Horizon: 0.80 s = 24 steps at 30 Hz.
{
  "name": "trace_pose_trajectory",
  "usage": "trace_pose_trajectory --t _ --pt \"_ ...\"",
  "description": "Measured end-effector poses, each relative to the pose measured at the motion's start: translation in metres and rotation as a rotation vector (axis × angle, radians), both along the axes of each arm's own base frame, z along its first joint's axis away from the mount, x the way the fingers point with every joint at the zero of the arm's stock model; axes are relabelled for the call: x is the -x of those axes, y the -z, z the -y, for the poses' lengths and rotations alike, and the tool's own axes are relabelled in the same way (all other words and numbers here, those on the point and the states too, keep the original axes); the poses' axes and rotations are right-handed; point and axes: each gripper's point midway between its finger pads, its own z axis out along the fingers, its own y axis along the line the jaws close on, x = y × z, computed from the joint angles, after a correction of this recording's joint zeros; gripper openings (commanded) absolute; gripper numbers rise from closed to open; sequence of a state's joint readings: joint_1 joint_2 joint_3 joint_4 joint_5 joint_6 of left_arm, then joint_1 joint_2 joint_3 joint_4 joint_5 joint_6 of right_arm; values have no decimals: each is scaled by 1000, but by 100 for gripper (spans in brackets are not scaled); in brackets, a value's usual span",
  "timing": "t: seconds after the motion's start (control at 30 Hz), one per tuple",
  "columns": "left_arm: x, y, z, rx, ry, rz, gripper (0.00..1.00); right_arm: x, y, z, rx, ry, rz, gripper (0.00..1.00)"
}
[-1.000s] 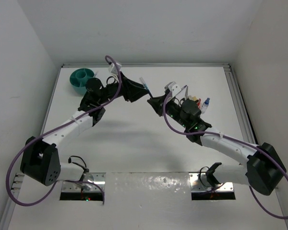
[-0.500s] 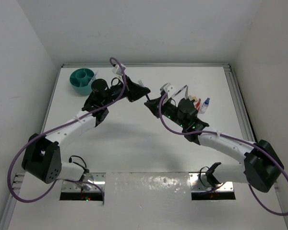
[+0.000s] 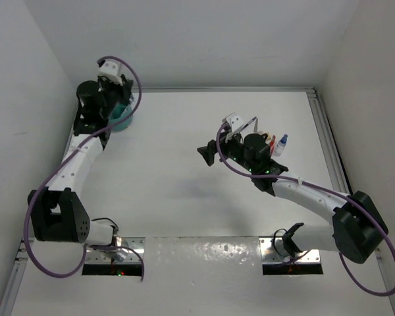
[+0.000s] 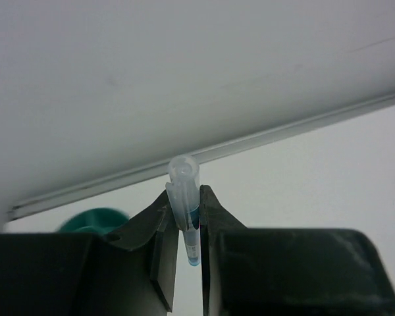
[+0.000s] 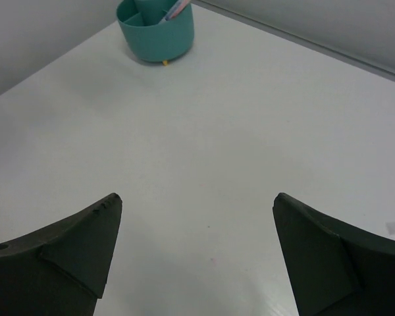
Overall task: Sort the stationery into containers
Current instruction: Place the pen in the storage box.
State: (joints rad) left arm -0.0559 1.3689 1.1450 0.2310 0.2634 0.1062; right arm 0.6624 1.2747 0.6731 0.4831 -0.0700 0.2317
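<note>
My left gripper [image 4: 185,191] is shut on a thin blue pen [image 4: 186,197] with a clear cap that sticks up between the fingers. In the top view the left gripper [image 3: 120,105] hangs at the back left over the round teal organiser [image 3: 122,122], which it mostly hides. The organiser's rim [image 4: 95,219] peeks out low left in the left wrist view. My right gripper [image 3: 207,154] stands open and empty above mid-table. Its wrist view shows bare table between the jaws [image 5: 197,197] and the organiser [image 5: 157,33] far ahead with a pen [image 5: 178,8] in it.
A small blue-capped white bottle [image 3: 282,142] and a red-tipped item [image 3: 268,138] lie at the back right, partly hidden behind the right arm. A metal rail [image 3: 324,138] runs along the table's right edge. White walls close in on three sides.
The two grippers met at the table's middle around the pen. The left one shut on it and swung back left to the organiser. The right one opened and let go.
</note>
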Motion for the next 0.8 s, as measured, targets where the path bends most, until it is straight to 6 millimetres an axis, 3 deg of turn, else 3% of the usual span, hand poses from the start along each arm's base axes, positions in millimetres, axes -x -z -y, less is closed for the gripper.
trace_pose_trajectory --t 0.1,0.2,0.33,0.5,0.8 --pt "-22 11 -55 -99 -106 5 0 -6 6 9 7 23 -18 94" --pt "-39 44 -82 -175 -135 -36 0 -13 14 15 13 34 -38 94" --pt "-58 90 -86 -256 -97 -85 0 -22 32 19 32 36 -93 94" --pt "-72 127 -91 -332 -50 -104 0 -32 41 23 26 44 -145 93" --pt "-85 150 -103 -397 -24 -84 0 -40 37 24 -6 47 -178 93"
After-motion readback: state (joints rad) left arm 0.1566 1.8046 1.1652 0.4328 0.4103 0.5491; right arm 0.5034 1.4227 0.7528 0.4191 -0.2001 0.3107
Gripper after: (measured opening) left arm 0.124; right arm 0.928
